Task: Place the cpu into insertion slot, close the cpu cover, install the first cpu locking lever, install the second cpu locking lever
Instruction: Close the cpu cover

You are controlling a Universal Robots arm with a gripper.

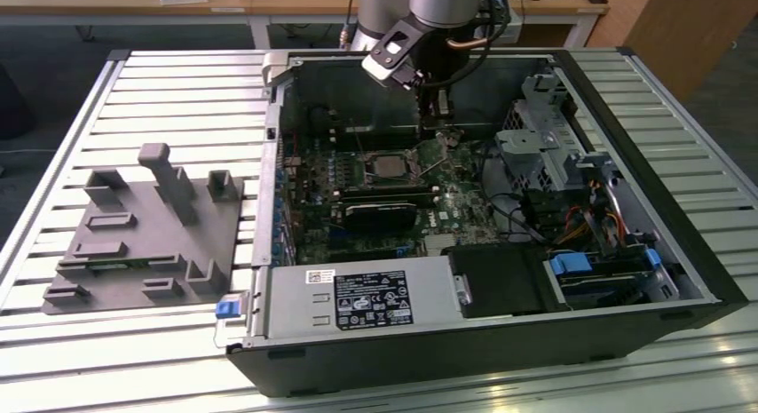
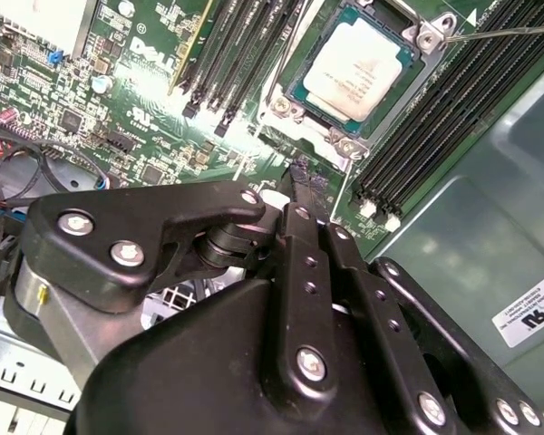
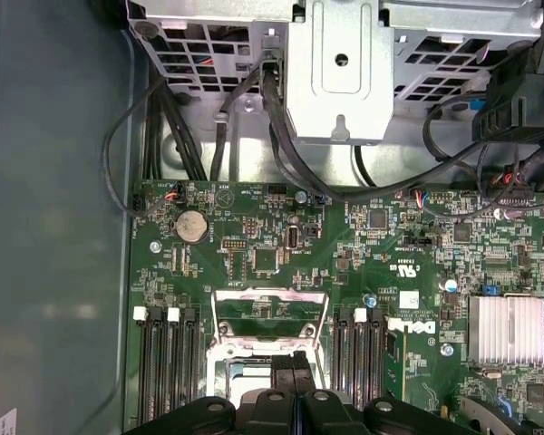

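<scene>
Second wrist view shows the cpu [image 2: 355, 68] seated in the insertion slot [image 2: 295, 88], the gripper [image 2: 306, 183], jaws nearly together, at the cpu cover [image 3: 270, 297], which stands raised in the first wrist view, with the locking levers [image 2: 503, 32] seemingly unlatched.

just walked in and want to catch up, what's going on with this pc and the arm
The robot arm's gripper is inside the open computer case, fingers together and holding nothing, its tip right beside the insertion slot. The cpu already sits in that slot. In the first wrist view the cpu cover appears folded back, with green board showing through its cut-out, so it looks not yet closed.
</scene>
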